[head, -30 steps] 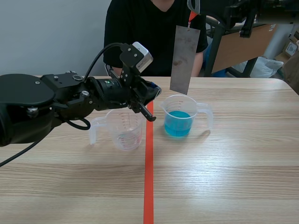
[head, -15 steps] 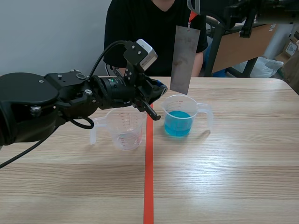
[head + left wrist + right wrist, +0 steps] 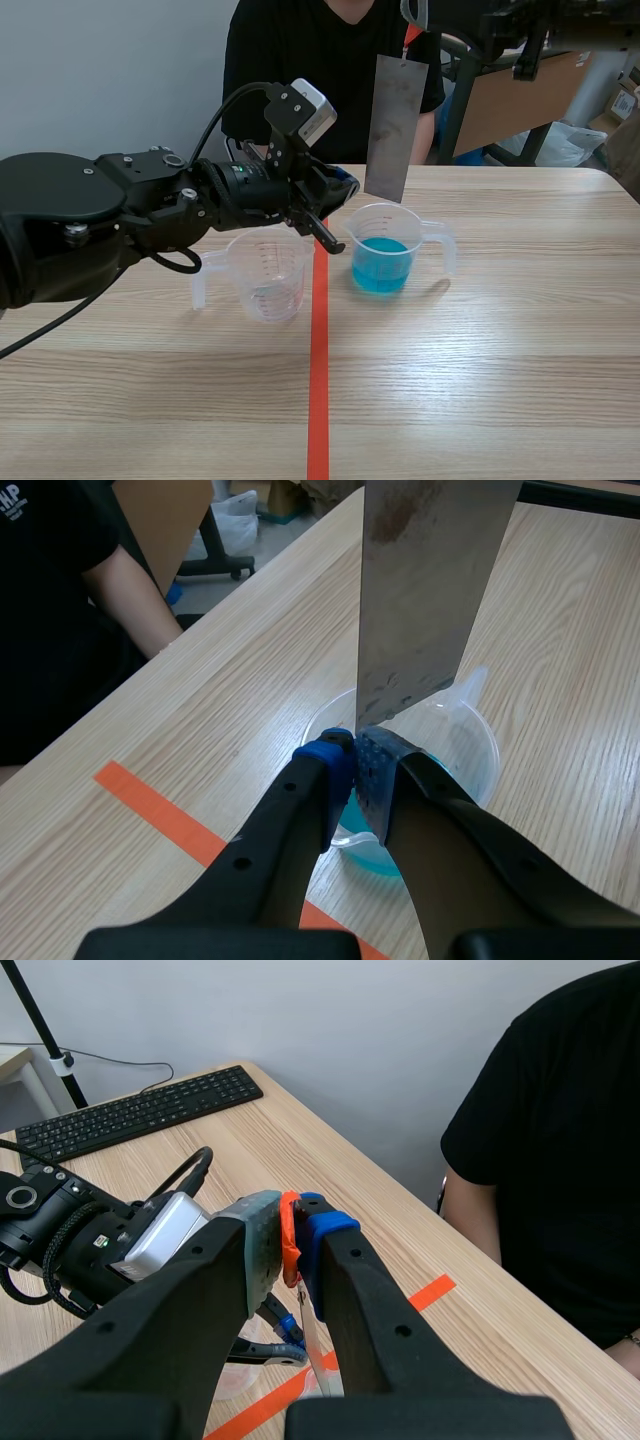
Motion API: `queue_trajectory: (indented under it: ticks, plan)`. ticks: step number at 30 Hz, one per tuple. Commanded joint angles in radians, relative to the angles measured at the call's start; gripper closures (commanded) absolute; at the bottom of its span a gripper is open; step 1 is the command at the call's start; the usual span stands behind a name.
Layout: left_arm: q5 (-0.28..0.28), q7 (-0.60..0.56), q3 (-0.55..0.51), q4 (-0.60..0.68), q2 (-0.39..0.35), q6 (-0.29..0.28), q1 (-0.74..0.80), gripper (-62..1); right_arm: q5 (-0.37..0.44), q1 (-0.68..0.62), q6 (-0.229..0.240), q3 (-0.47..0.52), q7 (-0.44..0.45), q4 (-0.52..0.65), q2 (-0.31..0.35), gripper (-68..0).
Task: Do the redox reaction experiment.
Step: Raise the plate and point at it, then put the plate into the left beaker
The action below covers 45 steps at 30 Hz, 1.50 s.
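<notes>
A grey metal plate [image 3: 393, 125] hangs upright over a clear beaker of blue liquid [image 3: 383, 262], its lower edge just above the rim. My right gripper [image 3: 412, 14] is high at the back, shut on the plate's orange tag [image 3: 289, 1245]. In the right wrist view the right gripper [image 3: 293, 1225] has the plate [image 3: 325, 1360] hanging edge-on below it. My left gripper [image 3: 343, 190] comes in from the left. Seen from the left wrist, the left gripper [image 3: 357, 762] is shut, its tips close to the lower corner of the plate [image 3: 430, 600] above the beaker's rim [image 3: 482, 742].
An empty clear measuring beaker [image 3: 268, 278] stands left of the orange tape line [image 3: 318, 380], under my left arm. A person in black [image 3: 320, 60] sits across the table. A keyboard [image 3: 140, 1110] lies on the same table, and a chair and boards stand at the back right.
My left gripper has moved slightly up and to the right, close to the plate's lower corner. The plate, the right gripper and both beakers have stayed put.
</notes>
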Motion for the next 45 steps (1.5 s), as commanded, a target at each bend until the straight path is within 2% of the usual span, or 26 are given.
queue_trajectory:
  ticks: [1,26,29,33,38,41,45]
  plan:
    - [-0.011,-0.014,-0.005,0.021,0.008,0.005,-0.022,-4.7,0.022,0.018,0.008,0.010,0.015,0.023,0.008,-1.3]
    - [-0.010,-0.022,-0.004,0.021,0.007,0.004,-0.016,-4.7,0.033,0.018,0.008,0.010,0.015,0.023,0.008,-1.3]
    - [-0.012,-0.021,-0.004,0.031,-0.013,-0.003,-0.008,-4.7,0.033,0.018,0.008,0.010,0.015,0.023,0.008,-1.3]
    - [-0.087,-0.024,-0.006,0.105,-0.100,-0.003,0.018,-4.7,0.033,0.018,0.008,0.010,0.015,0.023,0.008,-1.3]
    - [-0.105,-0.042,-0.016,0.225,-0.262,0.008,0.101,-4.7,0.032,0.018,0.008,0.010,0.015,0.023,0.007,-1.3]
    - [-0.105,-0.045,-0.079,0.297,-0.371,0.009,0.197,-4.7,0.032,0.018,0.008,0.010,0.015,0.023,0.007,-1.3]
    - [-0.136,-0.044,-0.243,0.401,-0.529,0.016,0.396,-4.7,0.032,0.018,0.008,0.010,0.015,0.023,0.007,-1.3]
